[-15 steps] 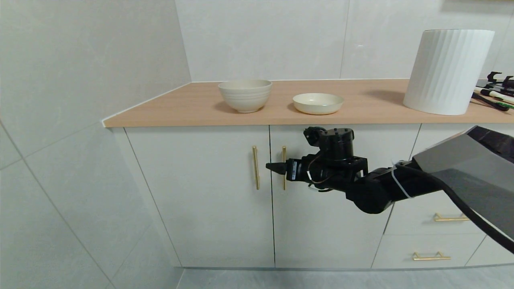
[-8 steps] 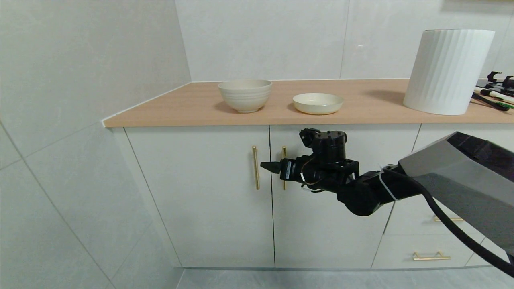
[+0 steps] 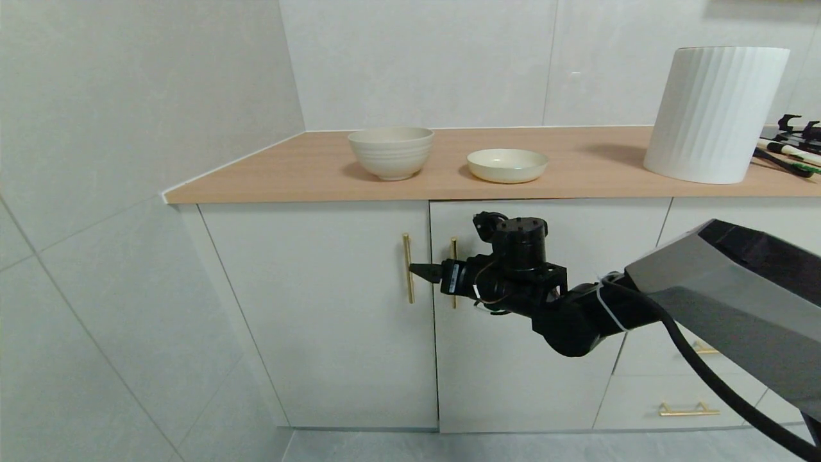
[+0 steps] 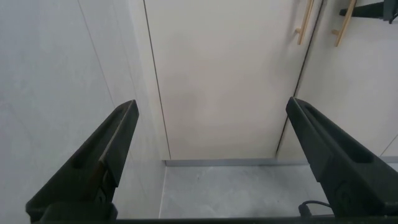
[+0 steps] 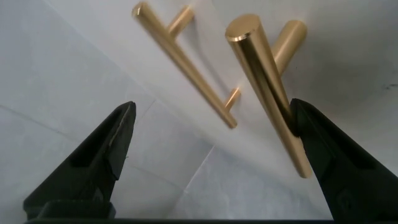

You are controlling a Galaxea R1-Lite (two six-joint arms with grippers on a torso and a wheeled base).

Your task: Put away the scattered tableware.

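Tableware sits out on the wooden countertop (image 3: 596, 176): a ribbed bowl (image 3: 391, 153) and, just beside it, a shallow dish (image 3: 507, 165), both above the pair of cabinet doors, the right one just starting to open. The step in hand looks like opening that cabinet, not yet lifting anything. The right gripper (image 3: 418, 271) is level with the two brass handles, its jaws apart and empty; from the head view its tip lies at the left door's handle (image 3: 408, 253) while its body crosses in front of the right door's handle (image 3: 453, 247). The right wrist view shows both bars between the open fingers, the nearer one close against one finger, so the right door's handle seems the one meant. To do this well, only one bar should sit between the pads before closing — catching both would jam the doors against each other. Grip mid-bar, squarely across it, then pull along the door's arc rather than straight back, since the thin round bar could slip. The left gripper (image 4: 211, 106) hangs low, jaws wide and empty, facing the foot of the left door; it should stay out of the door's swing.
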